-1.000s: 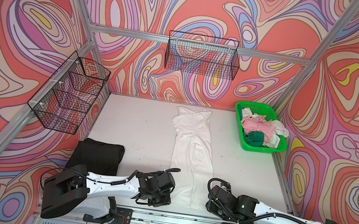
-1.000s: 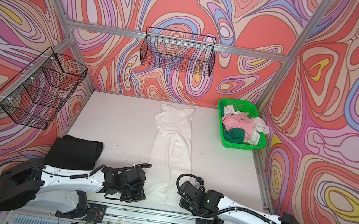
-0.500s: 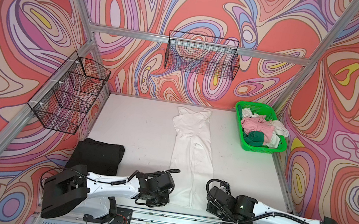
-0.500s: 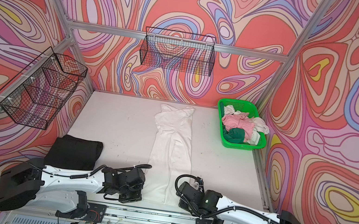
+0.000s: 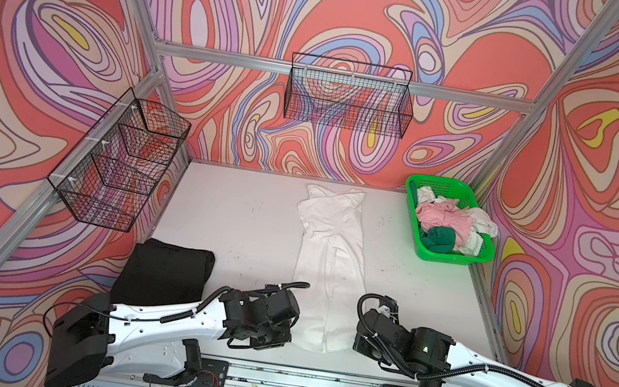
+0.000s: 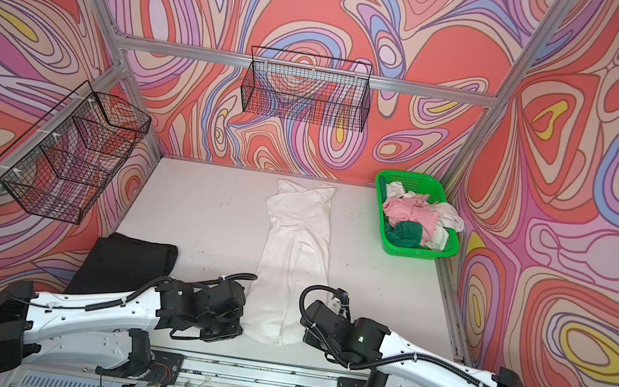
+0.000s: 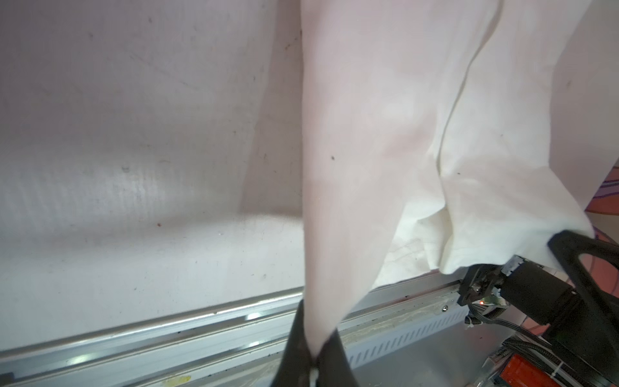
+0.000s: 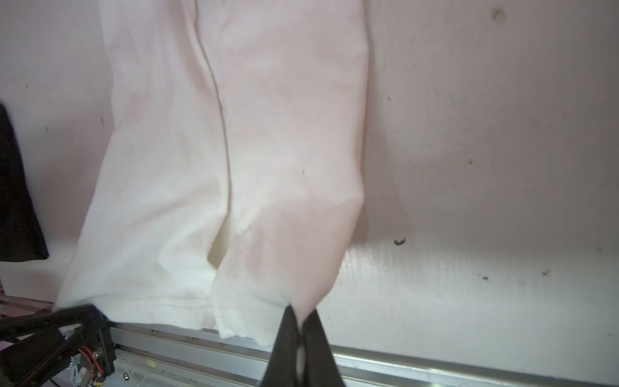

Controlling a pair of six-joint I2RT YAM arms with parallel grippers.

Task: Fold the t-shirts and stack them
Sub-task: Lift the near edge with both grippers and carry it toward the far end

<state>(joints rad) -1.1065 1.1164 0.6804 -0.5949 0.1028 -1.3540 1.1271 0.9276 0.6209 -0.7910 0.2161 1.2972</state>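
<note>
The off-white t-shirt [image 5: 325, 256], folded lengthwise into one narrow strip, runs from 12 to 6 o'clock on the white table [image 5: 245, 214], hem at the near edge. The left gripper [image 7: 316, 331] and the right gripper [image 8: 300, 316] each pinch a hem corner, with bare tabletop either side. One folded black t-shirt [image 5: 162, 276] lies at 8 o'clock, one green basket [image 5: 451, 259] of crumpled shirts [image 5: 444, 221] at 2 o'clock.

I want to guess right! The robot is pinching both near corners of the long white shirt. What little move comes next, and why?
Probably lift both corners slightly and carry them toward the collar end. The left fingers and right fingers are shut on the hem corners of the off-white t-shirt, already a narrow strip, so halving it seems next.
</note>
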